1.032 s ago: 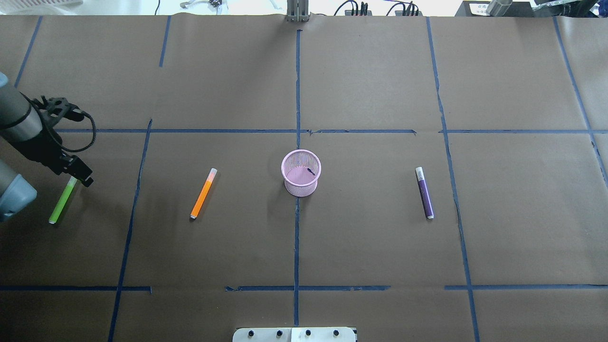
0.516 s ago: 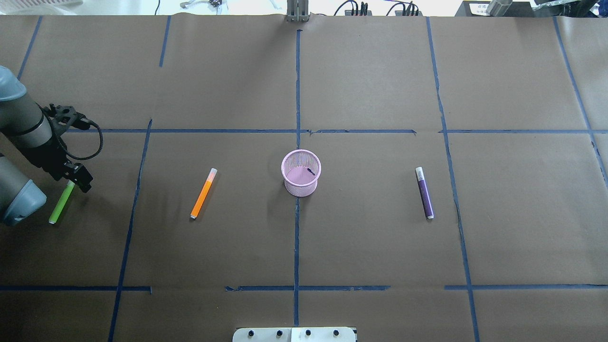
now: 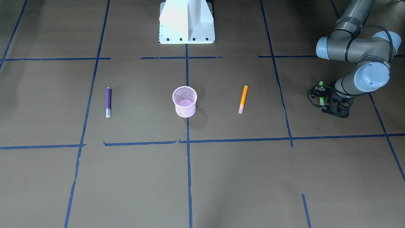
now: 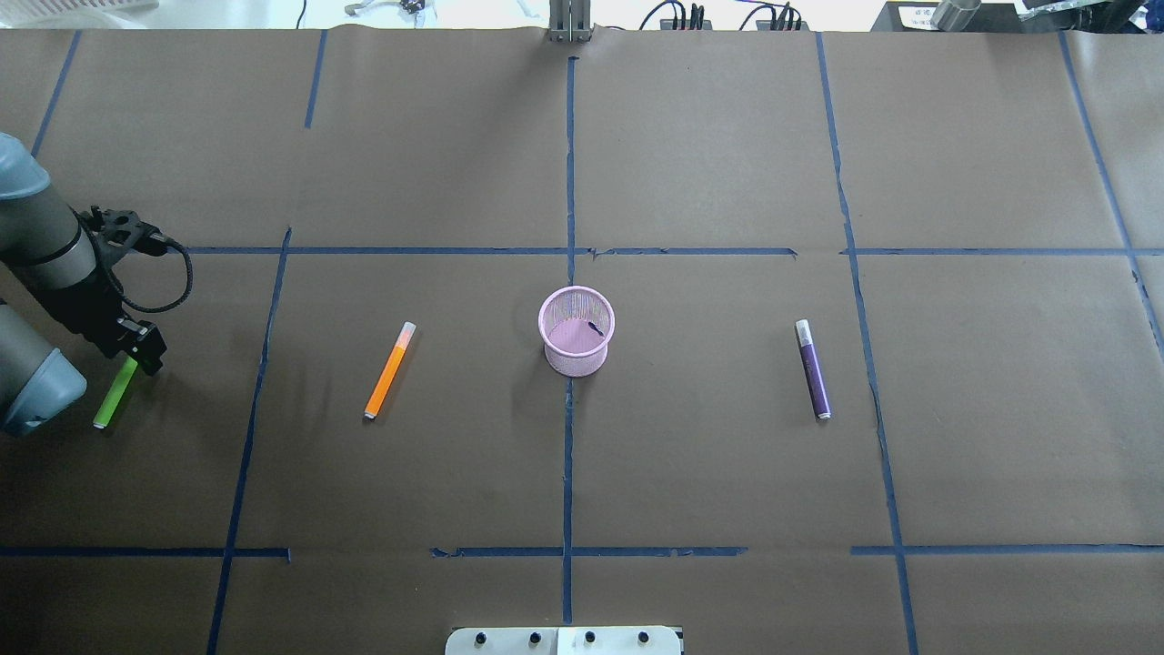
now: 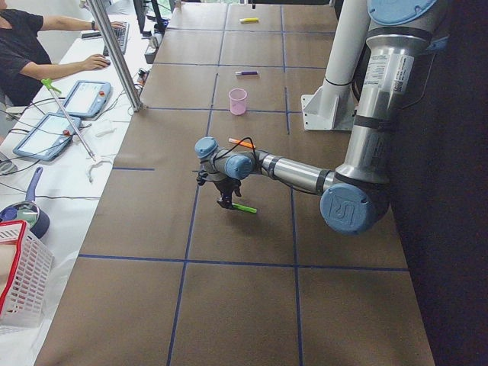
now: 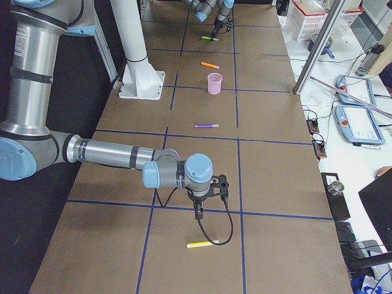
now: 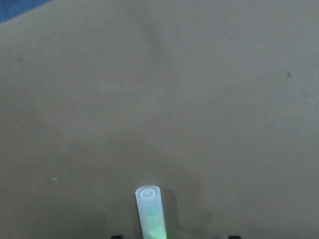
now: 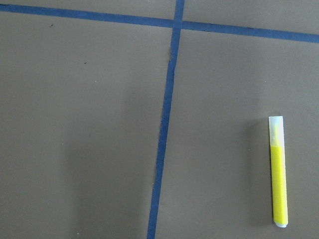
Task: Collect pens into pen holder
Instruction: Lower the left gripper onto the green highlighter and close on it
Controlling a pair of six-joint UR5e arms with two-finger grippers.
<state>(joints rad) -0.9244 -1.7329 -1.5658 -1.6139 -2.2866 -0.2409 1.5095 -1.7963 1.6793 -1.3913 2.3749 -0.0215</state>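
Note:
The pink mesh pen holder (image 4: pixel 576 330) stands upright mid-table, also in the front view (image 3: pixel 184 101). The orange pen (image 4: pixel 389 371) lies to its left and the purple pen (image 4: pixel 813 369) to its right. The green pen (image 4: pixel 113 400) lies at the far left. My left gripper (image 4: pixel 141 355) is low over its capped end, jaws open on either side; the left wrist view shows the pale cap (image 7: pixel 149 201) between them. My right gripper (image 6: pixel 198 213) shows only in the right side view, above bare paper; I cannot tell whether it is open or closed.
A yellow pen (image 8: pixel 279 172) lies on the paper near my right gripper, also in the right side view (image 6: pixel 201 244). The white robot base (image 3: pixel 186 22) stands at the table's robot side. A metal post (image 5: pixel 114 53) and a side table with tablets flank the far edge.
My left gripper has moved a little left and down onto the green pen's capped end, which it now covers. The pens and the holder have not moved.

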